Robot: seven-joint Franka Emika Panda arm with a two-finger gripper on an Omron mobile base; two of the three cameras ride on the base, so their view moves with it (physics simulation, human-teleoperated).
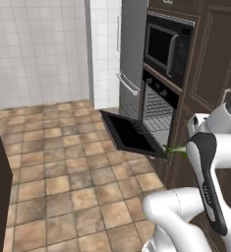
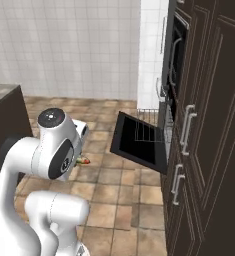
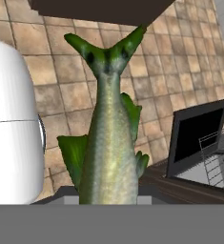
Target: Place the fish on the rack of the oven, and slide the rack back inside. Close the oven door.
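1. Fish (image 3: 107, 138) in the hand view: green-grey, pale flank, forked tail toward 12 o'clock, body running down to the frame's bottom where the hand sits. Hand closed narrow on the fish.
2. Left base view: a green sliver of the fish (image 1: 176, 150) shows just at 9 o'clock of the white arm, near the open door's corner.
3. Oven door (image 1: 131, 134) hangs open, tilted down over the tiled floor (image 1: 63, 172).
4. Rack (image 2: 149, 131) is pulled out above the door; grey wire bars visible.
5. Oven (image 1: 158, 106) cavity open, knobs above, set in dark brown cabinets (image 2: 209, 150).
6. Microwave (image 1: 167, 48) at 12 o'clock of the oven; grey fridge (image 1: 131, 54) at its 9 o'clock.
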